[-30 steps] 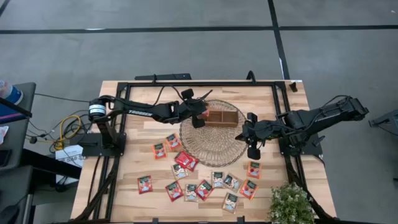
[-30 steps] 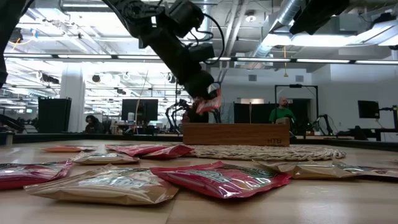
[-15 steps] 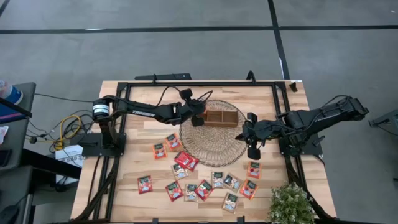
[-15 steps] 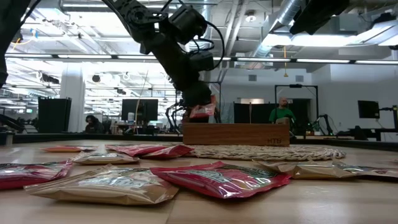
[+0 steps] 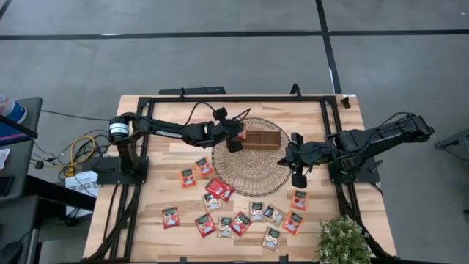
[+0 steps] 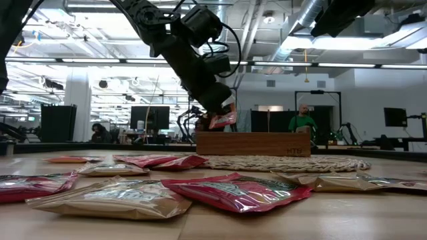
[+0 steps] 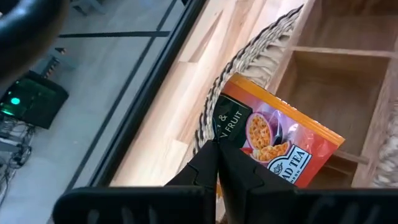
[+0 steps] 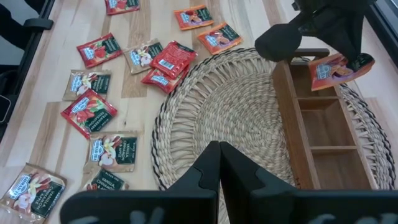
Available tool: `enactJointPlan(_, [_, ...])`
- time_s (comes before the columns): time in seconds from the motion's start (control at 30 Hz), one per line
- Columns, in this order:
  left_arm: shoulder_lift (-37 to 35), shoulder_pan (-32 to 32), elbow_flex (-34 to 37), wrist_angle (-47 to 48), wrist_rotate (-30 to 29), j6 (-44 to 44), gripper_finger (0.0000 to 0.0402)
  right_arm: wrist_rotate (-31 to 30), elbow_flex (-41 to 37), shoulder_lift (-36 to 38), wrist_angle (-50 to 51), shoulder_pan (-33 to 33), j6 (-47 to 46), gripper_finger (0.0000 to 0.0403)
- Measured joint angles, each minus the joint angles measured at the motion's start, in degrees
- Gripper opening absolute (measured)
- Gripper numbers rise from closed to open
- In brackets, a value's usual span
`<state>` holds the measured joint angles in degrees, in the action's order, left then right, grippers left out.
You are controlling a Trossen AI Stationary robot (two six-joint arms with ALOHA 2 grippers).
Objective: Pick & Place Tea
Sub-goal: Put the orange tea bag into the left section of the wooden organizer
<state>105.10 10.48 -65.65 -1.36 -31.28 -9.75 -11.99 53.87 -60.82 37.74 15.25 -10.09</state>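
Note:
A red-orange tea sachet (image 7: 280, 140) hangs in my left gripper (image 5: 236, 135), just above the left end of the brown wooden tray (image 5: 261, 139). The tray stands on the round wicker mat (image 5: 253, 158). In the low view the sachet (image 6: 223, 120) hovers tilted over the tray's top edge (image 6: 253, 135). Several more red-orange and pale sachets (image 5: 234, 213) lie flat on the table toward its near edge. My right gripper (image 5: 287, 156) is shut and holds nothing, hovering over the mat's right rim. My left gripper pinches the sachet between its two fingers (image 7: 208, 163) at the edge by the dark printed label (image 7: 225, 127). The fingers come from the table's left, slanting down. The sachet is lifted clear and tilted, sticking out past the fingertips over the tray's end compartment (image 7: 339, 93).
A potted plant (image 5: 342, 240) stands at the table's near right corner. A black frame (image 5: 234, 99) runs around the table's edges. Bare wood (image 5: 165, 161) lies left of the mat. People and monitors show in the room beyond the table in the low view.
My left gripper has sunk a little toward the tray, swung slightly toward the table's left and come back. It has stayed shut on the sachet, which now hangs lower and tilted just above the tray's top edge.

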Motion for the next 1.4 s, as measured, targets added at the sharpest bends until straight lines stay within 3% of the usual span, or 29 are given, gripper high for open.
enactJointPlan(0.3, [0.0,1.6,0.0,1.8,-0.7,-1.0,0.0,0.0,0.0,0.0,0.0,0.0,0.0,0.0])
enactJointPlan(0.63, [0.0,2.0,0.0,2.1,6.0,-1.3,0.0,0.0,0.0,0.0,0.0,0.0,0.0,0.0])
enactJointPlan(1.4, [-0.1,2.7,0.0,1.4,4.2,-3.7,0.0,0.0,0.0,0.0,0.0,0.0,0.0,0.0])
